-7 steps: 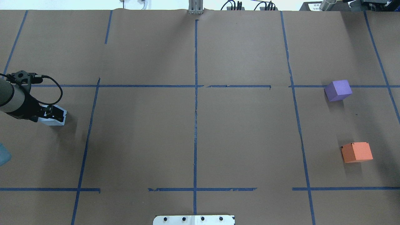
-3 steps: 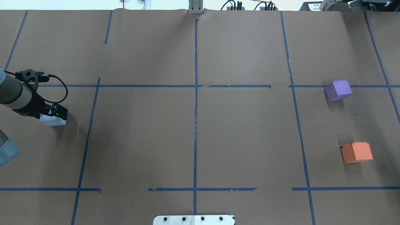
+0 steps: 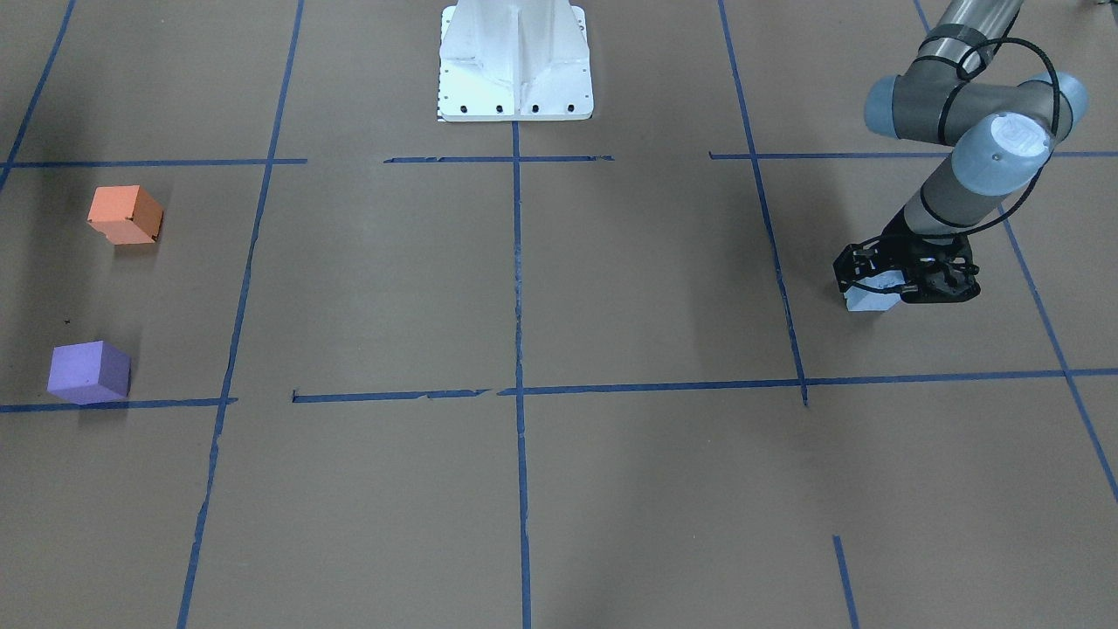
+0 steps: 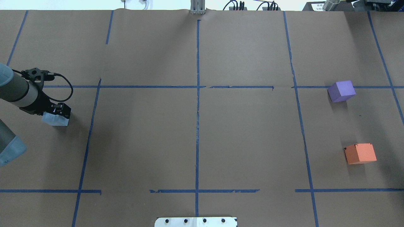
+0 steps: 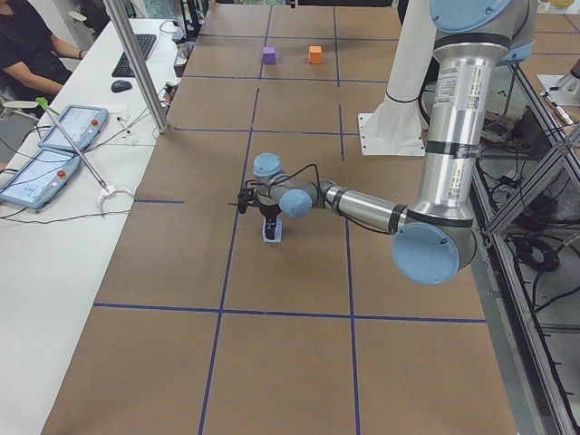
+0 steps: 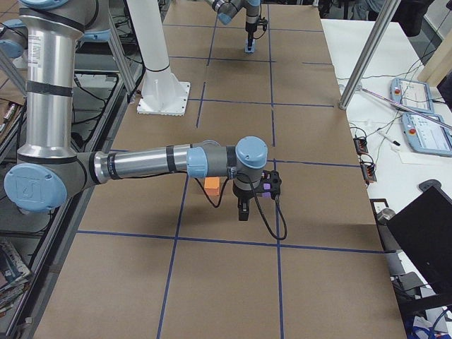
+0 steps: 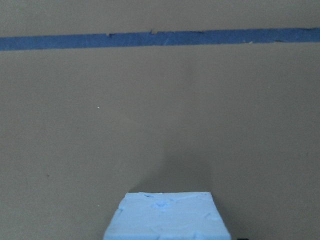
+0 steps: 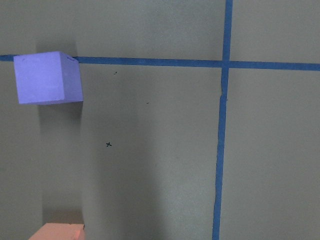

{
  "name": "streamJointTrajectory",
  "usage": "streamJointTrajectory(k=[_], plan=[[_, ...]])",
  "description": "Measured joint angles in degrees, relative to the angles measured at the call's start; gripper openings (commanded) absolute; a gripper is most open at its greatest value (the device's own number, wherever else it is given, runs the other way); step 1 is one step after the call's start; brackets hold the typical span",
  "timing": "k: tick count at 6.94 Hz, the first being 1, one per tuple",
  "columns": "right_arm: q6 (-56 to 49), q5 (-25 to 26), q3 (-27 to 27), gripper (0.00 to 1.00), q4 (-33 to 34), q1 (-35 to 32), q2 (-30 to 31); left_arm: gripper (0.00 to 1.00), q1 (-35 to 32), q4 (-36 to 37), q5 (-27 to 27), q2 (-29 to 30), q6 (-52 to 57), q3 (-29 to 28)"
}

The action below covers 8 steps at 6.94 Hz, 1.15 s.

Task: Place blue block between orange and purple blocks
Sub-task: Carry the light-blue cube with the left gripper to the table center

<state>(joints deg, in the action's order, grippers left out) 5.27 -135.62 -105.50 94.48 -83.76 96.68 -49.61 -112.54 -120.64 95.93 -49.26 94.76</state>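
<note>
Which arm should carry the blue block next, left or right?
Left. The left tool sits right on the blue block. The right tool hangs far away by the orange block and purple block, so it would likely have to cross the whole table.
</note>
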Motion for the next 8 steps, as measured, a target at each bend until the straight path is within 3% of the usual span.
streamJointTrajectory(k=[2,4,6,7,8], plan=[[0.00,-0.05,-0.17,1.00,0.00,0.00,0.00,0.08,0.00,1.08,0.25,6.83,-1.21,0.24],[0.00,-0.08,-0.18,1.00,0.01,0.00,0.00,0.08,4.98,8.03,0.53,20.14,-2.60,-0.66],[0.14,-0.11,-0.13,1.00,0.07,0.03,0.00,0.10,11.83,16.46,4.54,34.97,-5.17,-5.85],[0.22,-0.26,-0.06,1.00,0.08,0.06,0.00,0.26,14.84,17.64,7.48,41.25,-7.67,-11.11],[0.25,-0.55,-0.02,1.00,0.09,0.07,0.00,0.32,16.78,17.98,9.44,46.16,-8.99,-16.49]])
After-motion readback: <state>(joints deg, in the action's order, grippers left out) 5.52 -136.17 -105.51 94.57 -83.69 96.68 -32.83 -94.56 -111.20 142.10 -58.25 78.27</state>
